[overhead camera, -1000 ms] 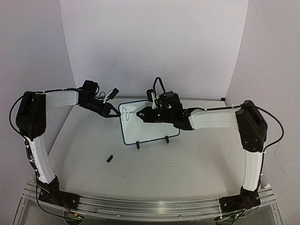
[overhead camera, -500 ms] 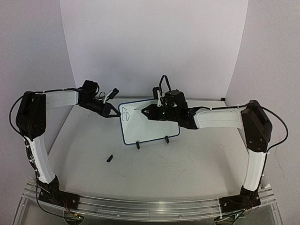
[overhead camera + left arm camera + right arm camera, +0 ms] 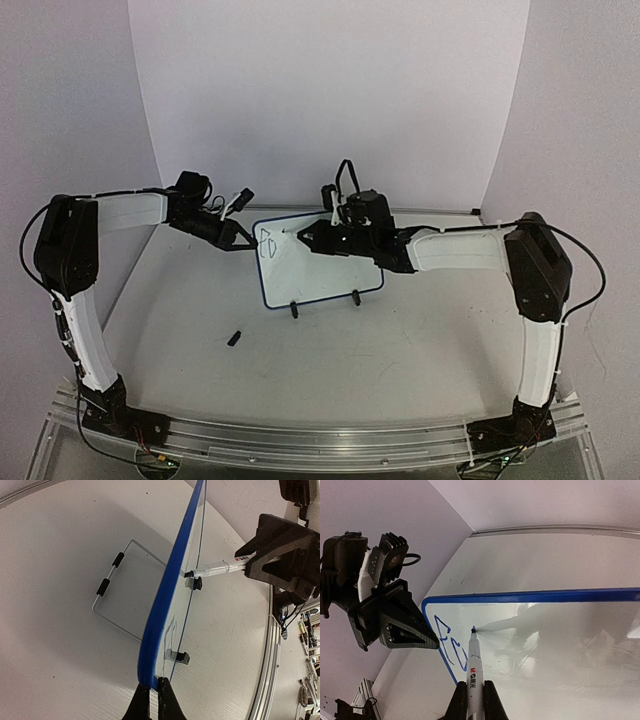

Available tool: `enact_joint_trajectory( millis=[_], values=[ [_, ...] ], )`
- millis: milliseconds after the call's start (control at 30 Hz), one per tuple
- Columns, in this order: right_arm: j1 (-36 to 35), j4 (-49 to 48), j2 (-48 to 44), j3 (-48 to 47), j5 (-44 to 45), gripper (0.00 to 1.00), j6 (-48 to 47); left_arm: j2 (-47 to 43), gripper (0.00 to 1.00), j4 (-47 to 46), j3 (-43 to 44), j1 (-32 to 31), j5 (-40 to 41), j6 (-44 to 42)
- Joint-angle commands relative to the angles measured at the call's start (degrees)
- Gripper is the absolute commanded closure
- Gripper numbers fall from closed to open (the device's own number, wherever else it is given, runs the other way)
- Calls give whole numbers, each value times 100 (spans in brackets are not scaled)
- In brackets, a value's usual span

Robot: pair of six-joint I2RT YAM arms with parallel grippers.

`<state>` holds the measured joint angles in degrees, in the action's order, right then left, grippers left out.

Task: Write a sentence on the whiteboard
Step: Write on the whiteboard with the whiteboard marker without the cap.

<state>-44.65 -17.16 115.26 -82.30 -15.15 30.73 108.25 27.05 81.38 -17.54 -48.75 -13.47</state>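
Left gripper (image 3: 154,692): pinched shut on board (image 3: 167,600) corner; a slip would tip it.
Right gripper (image 3: 475,700): closed on marker (image 3: 473,666); pressing hard could shove board, smear letters (image 3: 451,647).

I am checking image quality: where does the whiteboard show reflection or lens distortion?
Right wrist: the whiteboard mirrors the marker as a grey smear. Left wrist: the wide-angle lens curves its blue frame. Top external: even light, no clear glare on it.
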Motion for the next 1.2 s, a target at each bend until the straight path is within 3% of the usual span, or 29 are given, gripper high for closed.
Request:
enact_joint_trajectory(
  millis=[0, 1167],
  values=[
    [18, -54, 127, -209, -71, 100, 41, -201, 100, 125, 150, -57, 286, -257],
    [-9, 165, 69, 70, -27, 100, 111, -243, 100, 128, 144, -83, 308, -267]
  ],
)
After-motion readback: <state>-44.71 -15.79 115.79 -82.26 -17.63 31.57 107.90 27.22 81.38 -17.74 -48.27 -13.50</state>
